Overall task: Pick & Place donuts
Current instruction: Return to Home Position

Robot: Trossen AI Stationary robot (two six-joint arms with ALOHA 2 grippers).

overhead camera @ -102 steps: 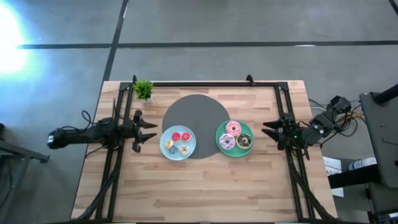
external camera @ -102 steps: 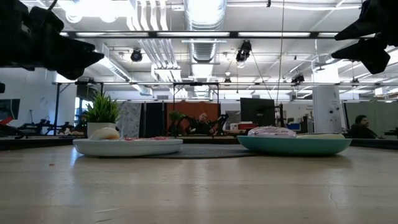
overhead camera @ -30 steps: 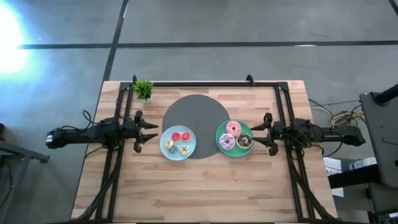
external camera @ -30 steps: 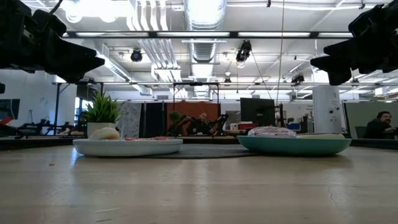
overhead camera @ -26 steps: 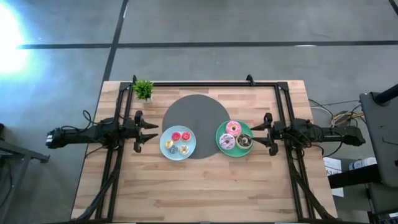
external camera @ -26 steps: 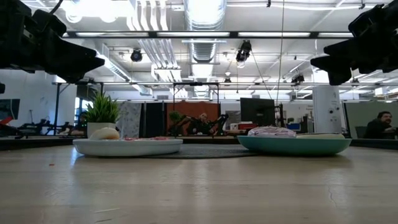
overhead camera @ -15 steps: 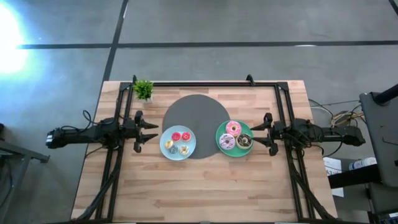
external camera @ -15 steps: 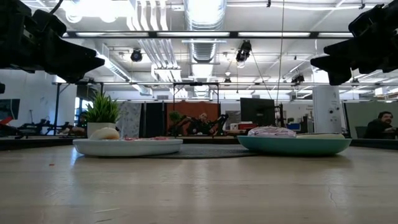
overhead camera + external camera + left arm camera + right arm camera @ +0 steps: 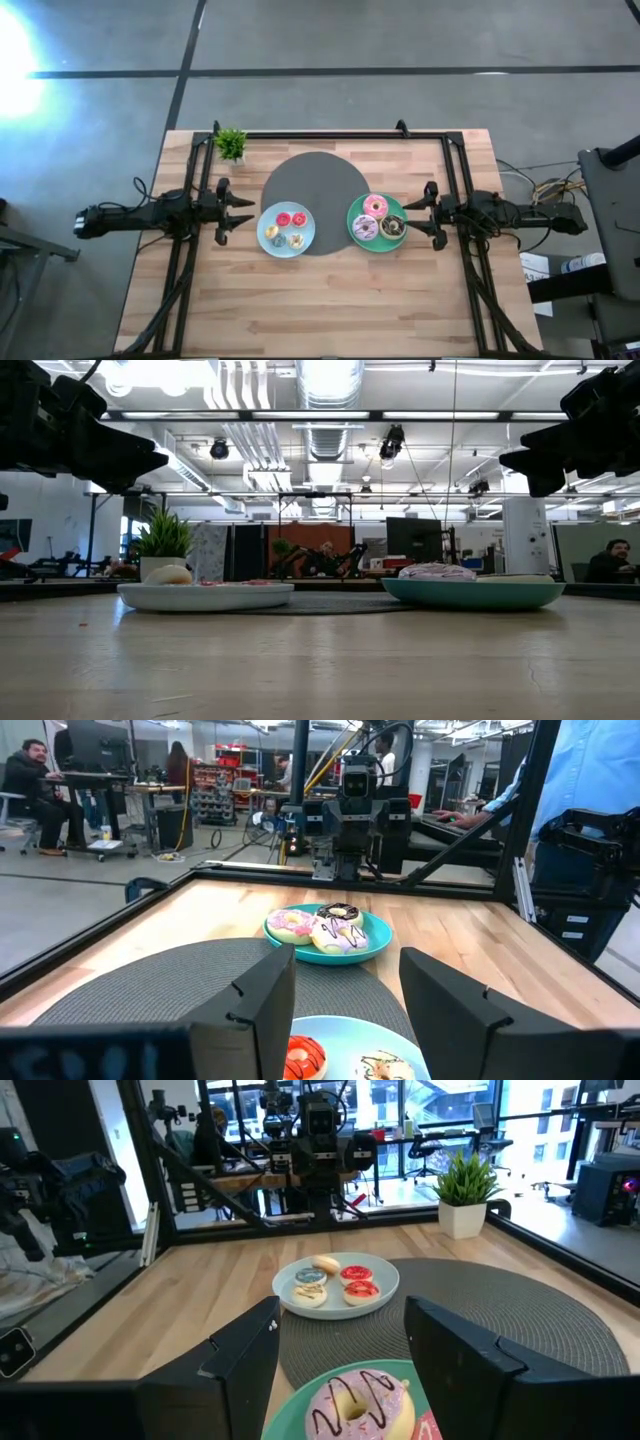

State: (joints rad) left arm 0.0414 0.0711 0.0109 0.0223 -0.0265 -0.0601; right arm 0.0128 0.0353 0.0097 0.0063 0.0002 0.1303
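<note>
High view: three frosted donuts (image 9: 375, 206), perhaps one chocolate; left hand (image 9: 248, 210), right hand (image 9: 418, 212) released.

Left end effector (image 9: 346, 956) is partly open — beyond it, green plate (image 9: 376, 945) holds three donuts (image 9: 328, 930).

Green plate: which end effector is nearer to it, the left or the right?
Right. The right end effector is just off the green plate on its right side, open. The left end effector is past the blue plate, on the other side.
</note>
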